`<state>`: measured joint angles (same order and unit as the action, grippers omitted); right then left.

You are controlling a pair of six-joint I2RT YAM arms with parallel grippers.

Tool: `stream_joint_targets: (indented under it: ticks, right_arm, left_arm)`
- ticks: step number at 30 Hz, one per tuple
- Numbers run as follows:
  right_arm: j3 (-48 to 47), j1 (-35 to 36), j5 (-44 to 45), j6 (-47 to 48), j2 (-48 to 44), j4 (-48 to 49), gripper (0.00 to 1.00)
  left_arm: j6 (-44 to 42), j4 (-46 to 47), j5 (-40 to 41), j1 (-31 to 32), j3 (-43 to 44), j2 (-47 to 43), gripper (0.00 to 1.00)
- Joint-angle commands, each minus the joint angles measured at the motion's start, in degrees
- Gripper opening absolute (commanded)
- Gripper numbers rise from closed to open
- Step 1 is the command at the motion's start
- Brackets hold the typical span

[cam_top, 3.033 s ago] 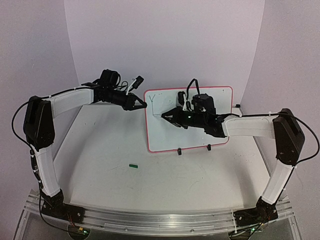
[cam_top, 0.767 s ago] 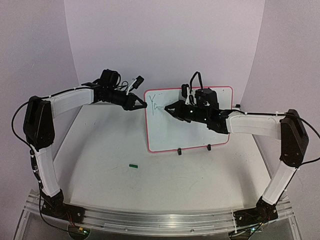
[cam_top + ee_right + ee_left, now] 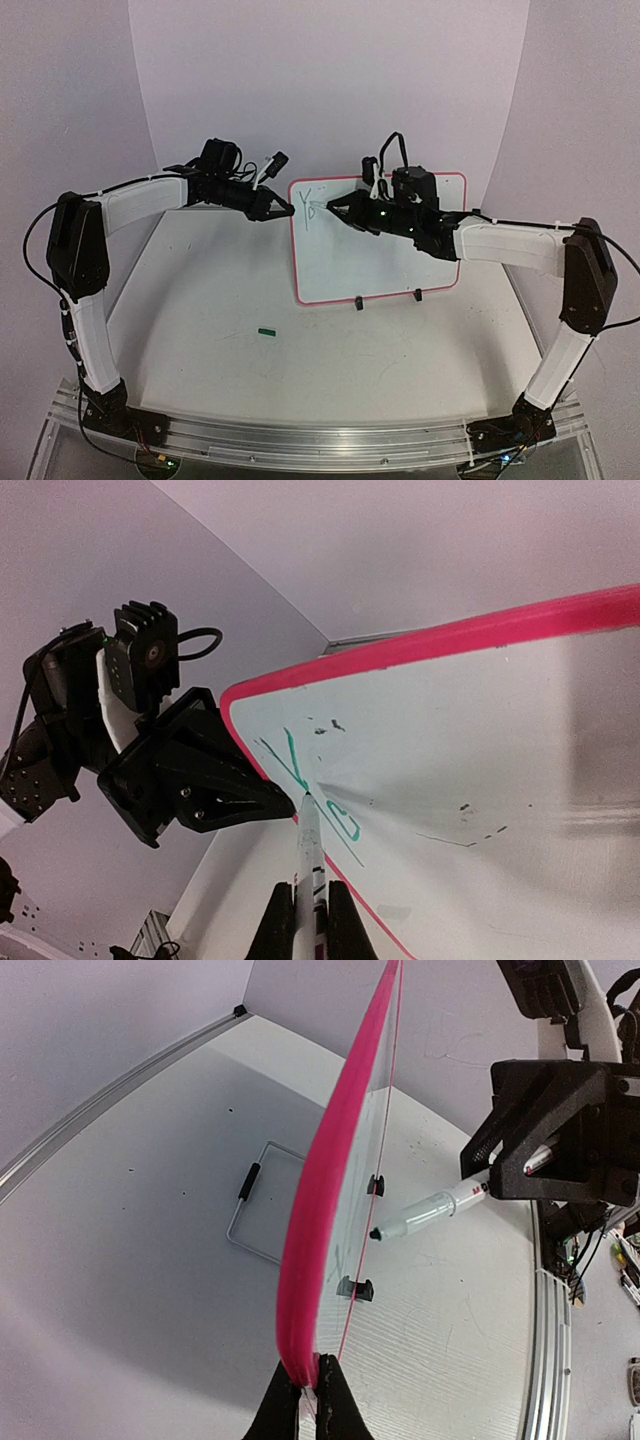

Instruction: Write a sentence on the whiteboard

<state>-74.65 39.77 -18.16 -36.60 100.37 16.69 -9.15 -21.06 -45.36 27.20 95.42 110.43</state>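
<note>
Since a moment ago the right fingers (image 3: 340,925) have slid up toward the top left corner of the whiteboard (image 3: 380,270), and more green writing shows.
The whiteboard stands up on the tabletop (image 3: 200,300). The left fingers (image 3: 281,1410) are closed tight on its red left edge. The right fingers pinch a marker (image 3: 309,835), its tip touching the board by the sentence (image 3: 293,770), just begun.

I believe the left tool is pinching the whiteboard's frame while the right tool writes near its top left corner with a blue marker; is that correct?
The ink is green, not blue, as the strokes at the tip of the marker show in the right wrist view. The left tool pinches the whiteboard by its frame while the right tool writes.
</note>
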Motion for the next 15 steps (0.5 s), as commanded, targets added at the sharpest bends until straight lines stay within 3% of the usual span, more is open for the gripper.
stream_joint_targets:
  ticks: [1,15]
  right_arm:
    - [1.33,-0.21,-0.47,0.85,-4.05,2.21,0.0]
    - [1.46,-0.71,3.51,-0.31,-2.08,1.17,0.0]
  left_arm:
    - [-2.24,-2.57,1.95,1.54,-0.73,-0.49,0.0]
    - [-2.41,-2.7,2.03,1.54,-0.72,-0.57,0.0]
